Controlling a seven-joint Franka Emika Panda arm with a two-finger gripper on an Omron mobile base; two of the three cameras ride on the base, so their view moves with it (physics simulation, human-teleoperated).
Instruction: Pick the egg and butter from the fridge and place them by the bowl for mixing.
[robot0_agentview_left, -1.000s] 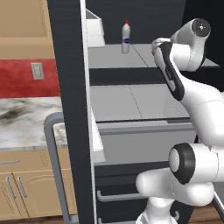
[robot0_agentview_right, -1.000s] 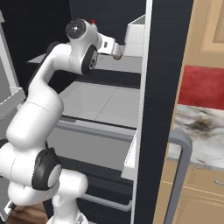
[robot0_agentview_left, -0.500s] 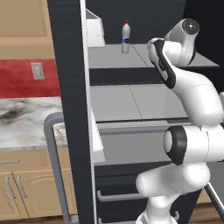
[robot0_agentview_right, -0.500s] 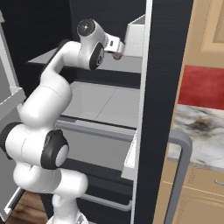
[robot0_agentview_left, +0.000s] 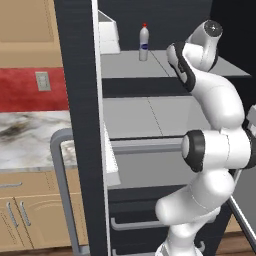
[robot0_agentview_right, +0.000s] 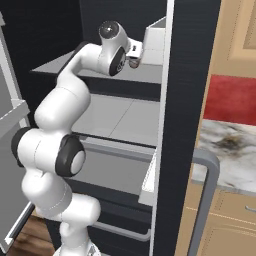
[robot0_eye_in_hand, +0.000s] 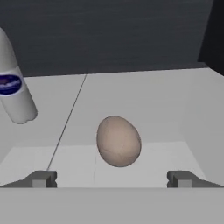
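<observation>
- On the upper grey shelf of the fridge (robot0_agentview_left: 80, 100), at the left in the hand view, stands a white bottle (robot0_eye_in_hand: 13, 89) with a blue label, upright on the shelf floor; the left base view shows the same bottle (robot0_agentview_left: 144, 43) near the back of that shelf.
- Centre of the hand view: the egg (robot0_eye_in_hand: 118, 141), brownish-tan, rests on the shelf, well apart from the bottle and to its right.
- The gripper (robot0_eye_in_hand: 111, 178) faces the egg with its jaws spread wide; one fingertip (robot0_eye_in_hand: 41, 178) shows at lower left and the other at lower right, with the egg lying between their lines and beyond them, not touched.
- Nothing is held.
- In the right base view the hand (robot0_agentview_right: 131, 52) sits at the level of the upper shelf, inside the open fridge (robot0_agentview_right: 187, 100).
- At the right of that view, past the black door, a marbled counter (robot0_agentview_right: 230, 150) lies under a red wall strip, above tan cabinets (robot0_agentview_right: 225, 225).
</observation>
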